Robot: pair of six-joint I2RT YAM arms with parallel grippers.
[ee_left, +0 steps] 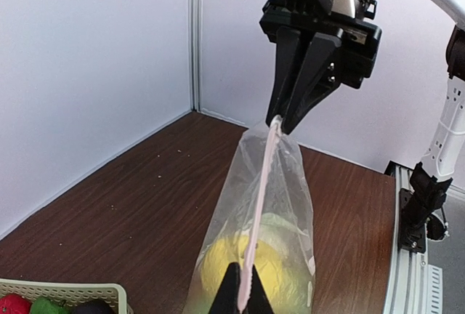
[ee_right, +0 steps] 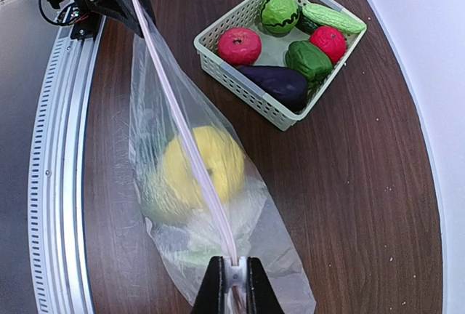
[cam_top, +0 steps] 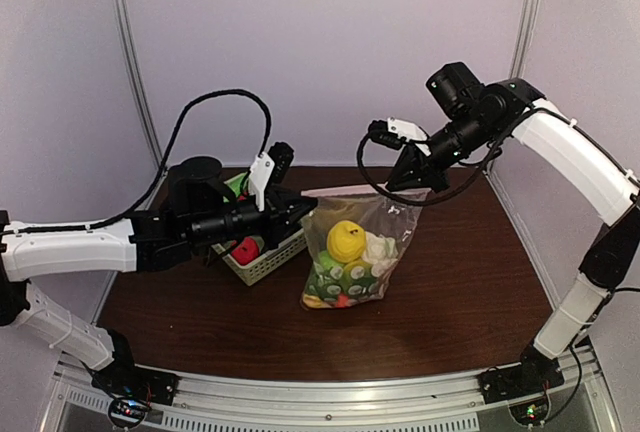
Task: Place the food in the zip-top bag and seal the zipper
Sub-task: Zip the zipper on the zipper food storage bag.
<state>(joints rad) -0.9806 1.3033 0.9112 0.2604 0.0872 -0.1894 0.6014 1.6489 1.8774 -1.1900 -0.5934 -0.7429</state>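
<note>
The clear zip-top bag [cam_top: 355, 252] hangs above the table, stretched between both grippers by its pale pink zipper [cam_top: 362, 190]. Inside it are a yellow pepper [cam_top: 346, 240], a white cauliflower [cam_top: 380, 249] and green and red pieces. My left gripper [cam_top: 303, 205] is shut on the zipper's left end; in the left wrist view [ee_left: 245, 294] the strip [ee_left: 261, 190] runs away to the right gripper [ee_left: 280, 121]. My right gripper [cam_top: 410, 184] is shut on the zipper's white slider, short of the right end. The zipper [ee_right: 182, 129] looks pressed together along its length.
A pale green lattice basket [cam_top: 268, 260] stands left of the bag, behind my left arm, and holds more toy food: red pieces [ee_right: 240, 45], green pieces [ee_right: 307, 59] and a dark eggplant [ee_right: 275, 83]. White walls close the back and sides. Metal rail [cam_top: 330, 407] along the near edge.
</note>
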